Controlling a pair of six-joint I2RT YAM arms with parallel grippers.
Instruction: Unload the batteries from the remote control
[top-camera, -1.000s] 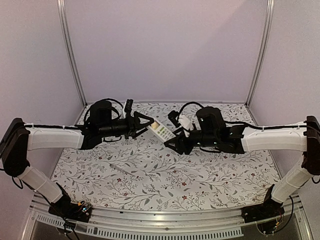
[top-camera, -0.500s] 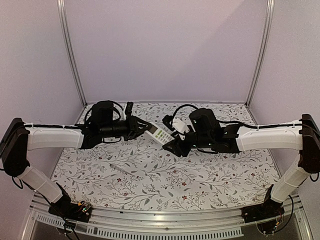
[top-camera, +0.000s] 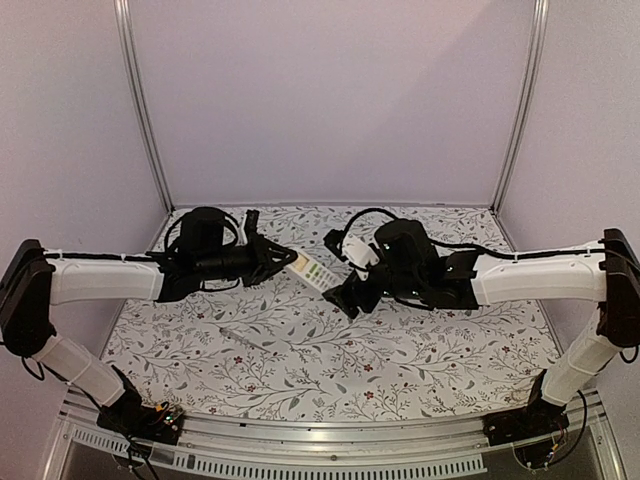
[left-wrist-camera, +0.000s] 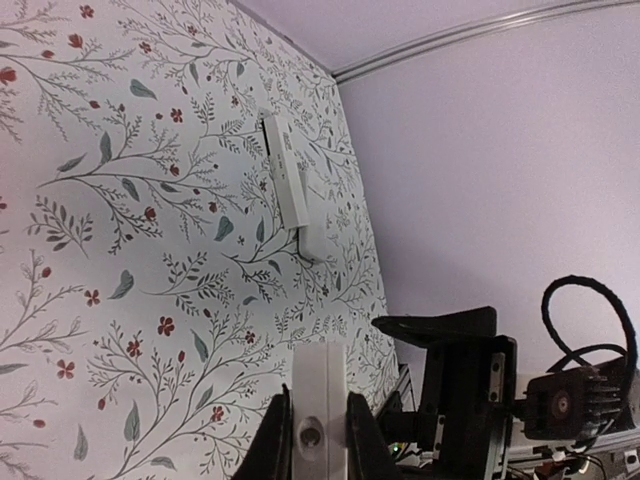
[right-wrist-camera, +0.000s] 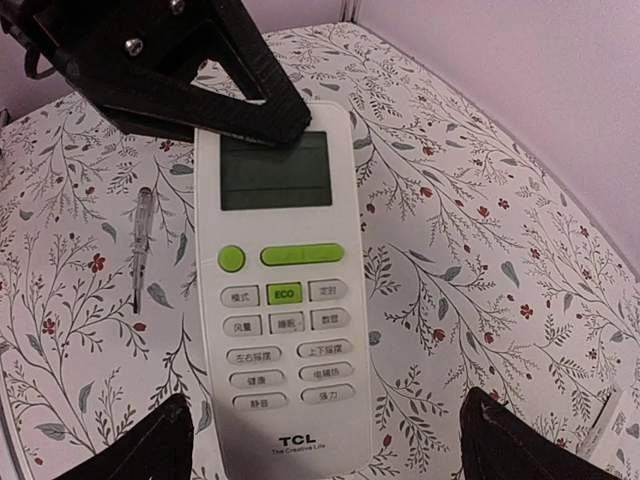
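Lilac walls, metal corner posts; table (top-camera: 300, 380) under floral cloth. Left tool (top-camera: 278, 260): clamped on the top end of the white remote (right-wrist-camera: 280, 300), buttons up, above the table. Right tool (right-wrist-camera: 330, 450): fingers spread either side of the remote's lower end. Batteries: none visible, presumably inside. Step: bracing the remote. Next, likely: bring the back cover within reach.

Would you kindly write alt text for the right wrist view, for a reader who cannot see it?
A white TCL remote, buttons toward the camera, is held at its screen end by the left gripper over a floral table. The right gripper, jaws open, flanks its lower end.
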